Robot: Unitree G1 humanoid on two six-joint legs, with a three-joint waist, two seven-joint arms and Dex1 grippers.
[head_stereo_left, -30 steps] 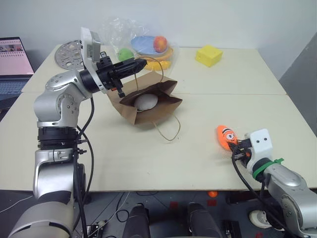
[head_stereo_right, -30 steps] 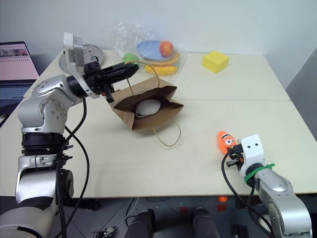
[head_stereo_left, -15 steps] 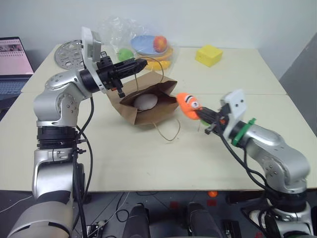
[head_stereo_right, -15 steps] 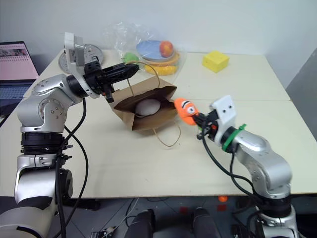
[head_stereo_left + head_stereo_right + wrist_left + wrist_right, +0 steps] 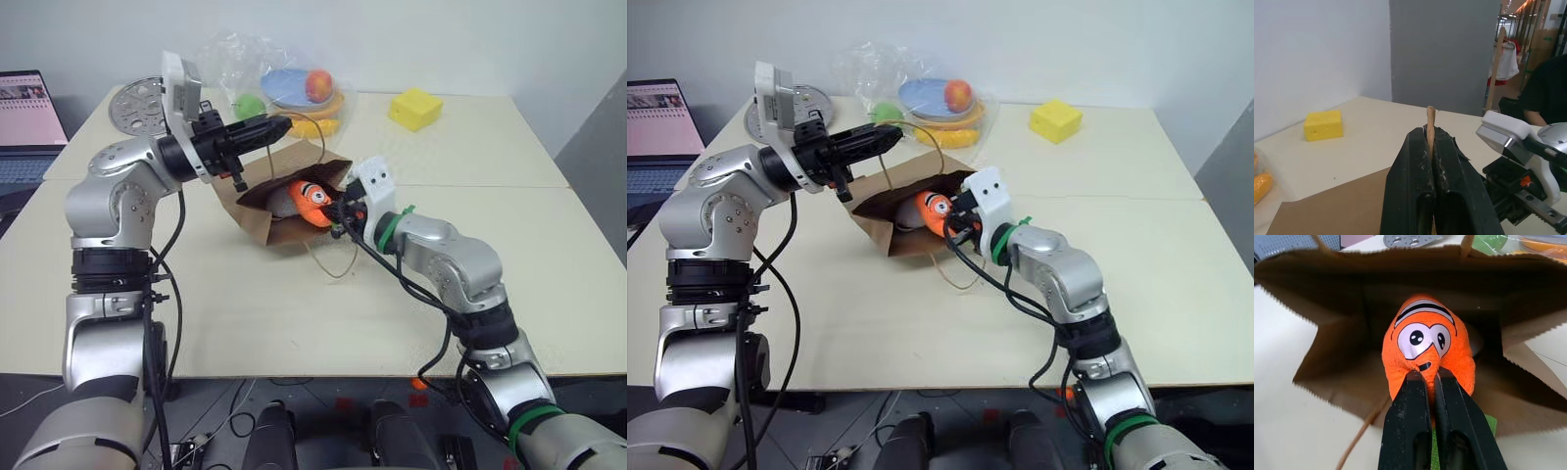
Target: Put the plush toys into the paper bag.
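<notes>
Looks like robotics lab or test room. I work at two plain cream tables (image 5: 294,323) pushed together, bare white wall (image 5: 441,39) behind. Open laptop (image 5: 29,122) on side desk at my left. Loose cables (image 5: 235,416) on floor under table. Left wrist view: person in black (image 5: 1542,93) sitting, cardboard boxes (image 5: 1542,36) stacked behind.

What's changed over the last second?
The right tool, shut on the clownfish toy, swung it up from the table's near right edge to the paper bag mouth. The left tool still pinches the bag's handle; the white toy stays inside.
</notes>
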